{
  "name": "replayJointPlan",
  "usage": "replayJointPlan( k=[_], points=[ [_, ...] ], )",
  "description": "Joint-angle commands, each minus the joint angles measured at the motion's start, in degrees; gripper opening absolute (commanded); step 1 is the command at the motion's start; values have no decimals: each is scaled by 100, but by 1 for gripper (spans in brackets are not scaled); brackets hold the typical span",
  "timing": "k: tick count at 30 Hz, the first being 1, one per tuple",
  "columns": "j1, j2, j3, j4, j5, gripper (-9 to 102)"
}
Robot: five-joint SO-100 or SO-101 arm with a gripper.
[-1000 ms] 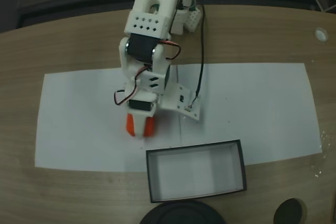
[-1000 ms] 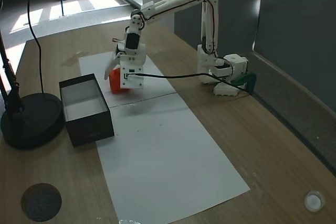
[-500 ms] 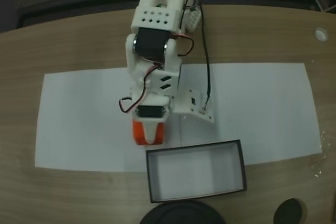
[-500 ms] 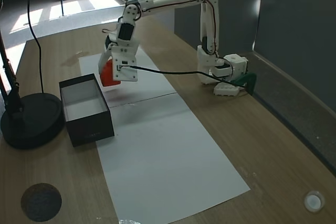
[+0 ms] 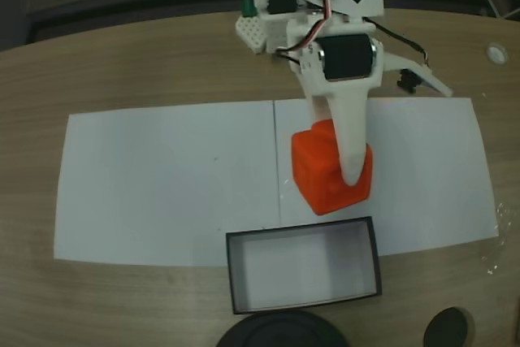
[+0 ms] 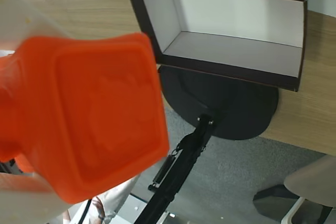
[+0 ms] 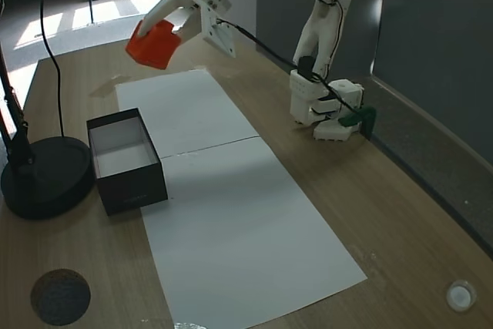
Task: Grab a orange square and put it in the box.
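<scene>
Since a second ago you've raised the arm from low over the paper to high up. Left to right in a fixed view: the box (image 7: pixel 123 161), empty; the orange square (image 7: pixel 154 43), well above it and beyond; the gripper (image 7: pixel 152 36), clamped on that cube. Carry it over the box, then release.

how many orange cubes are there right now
1. The orange cube is clamped in the gripper, lifted high above the table; in the side fixed view it hangs beyond the black box, not over it. None lie on the white paper.
</scene>
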Motion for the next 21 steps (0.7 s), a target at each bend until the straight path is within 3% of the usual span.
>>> replayJointPlan(
  k=[1,13,21],
  points=[
    [-53,-457,-387,-325,167,9],
    [18,-2188,-457,-976,422,10],
    [97,-2285,-457,-958,571,29]
  ],
)
